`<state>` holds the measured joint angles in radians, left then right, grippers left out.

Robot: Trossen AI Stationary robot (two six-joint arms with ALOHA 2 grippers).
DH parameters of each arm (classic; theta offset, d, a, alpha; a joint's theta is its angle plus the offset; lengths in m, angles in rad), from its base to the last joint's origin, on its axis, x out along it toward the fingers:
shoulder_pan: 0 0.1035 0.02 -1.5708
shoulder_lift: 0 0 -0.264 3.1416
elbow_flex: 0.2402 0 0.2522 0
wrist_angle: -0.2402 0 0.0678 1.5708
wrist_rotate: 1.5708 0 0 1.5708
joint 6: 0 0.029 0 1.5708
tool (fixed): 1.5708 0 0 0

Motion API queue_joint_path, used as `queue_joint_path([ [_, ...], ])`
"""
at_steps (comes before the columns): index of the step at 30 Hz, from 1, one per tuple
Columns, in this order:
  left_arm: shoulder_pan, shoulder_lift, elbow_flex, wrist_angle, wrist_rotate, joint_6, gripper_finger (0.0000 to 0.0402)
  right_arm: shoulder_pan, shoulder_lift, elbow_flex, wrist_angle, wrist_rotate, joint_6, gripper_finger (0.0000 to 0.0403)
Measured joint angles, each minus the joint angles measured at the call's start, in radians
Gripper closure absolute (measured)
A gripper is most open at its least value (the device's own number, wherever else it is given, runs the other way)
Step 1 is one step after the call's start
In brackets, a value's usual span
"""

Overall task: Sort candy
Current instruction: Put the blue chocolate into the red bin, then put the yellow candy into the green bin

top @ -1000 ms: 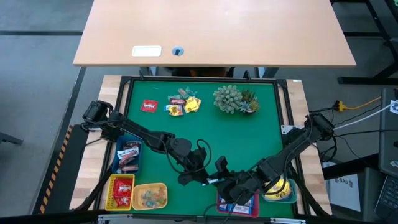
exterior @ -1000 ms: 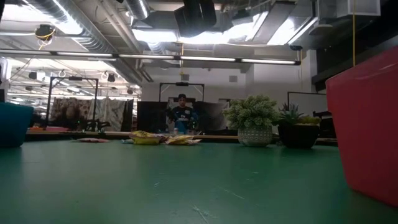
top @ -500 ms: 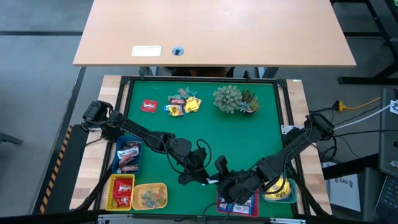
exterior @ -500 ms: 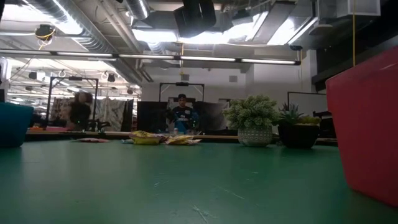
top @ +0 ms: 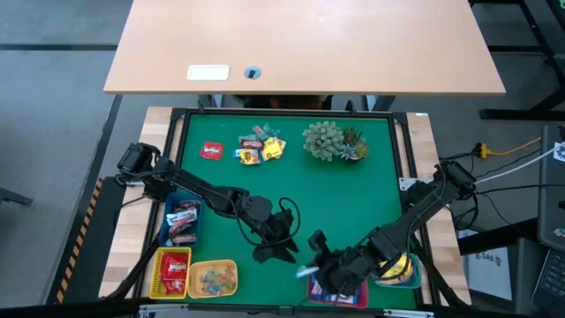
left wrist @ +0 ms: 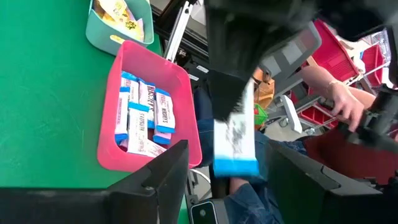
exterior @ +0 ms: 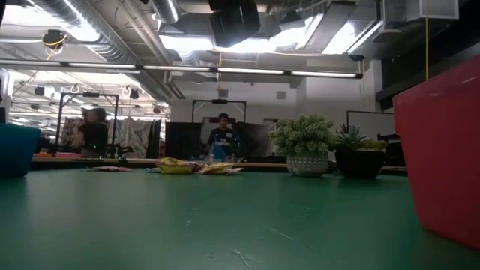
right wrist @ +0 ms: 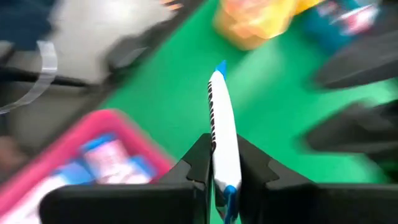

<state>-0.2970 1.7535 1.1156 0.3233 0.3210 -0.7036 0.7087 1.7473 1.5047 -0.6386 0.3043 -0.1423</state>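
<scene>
We see the right gripper near the green mat's front edge, just beside the pink tray at the front right, its jaws closed tight on a blue-and-white candy bar held edge-on between the fingers. The left gripper sits close by, left of it high above the mat, jaws spread wide and holding nothing, the bar showing just past its fingers. More blue-and-white bars lie in the pink tray, and loose candy sits near the mat's back edge left of the plant, with more in the trays at the front left corner.
</scene>
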Motion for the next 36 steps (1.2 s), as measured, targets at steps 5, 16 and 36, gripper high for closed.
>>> queue_joint_path([
  [5,0.0,0.0,0.0,-0.001,0.0,0.0,0.0206,0.032,0.0,0.0,-0.107,-0.214,0.171,0.0359],
  [16,0.0,0.0,0.0,0.0,-0.038,0.0,0.0205,0.058,0.0,0.0,-0.2,-0.361,0.385,0.0359],
  [36,0.069,0.0,0.0,0.0,-0.097,0.087,0.0205,0.057,0.0,0.0,-0.202,-0.341,0.385,0.0205],
])
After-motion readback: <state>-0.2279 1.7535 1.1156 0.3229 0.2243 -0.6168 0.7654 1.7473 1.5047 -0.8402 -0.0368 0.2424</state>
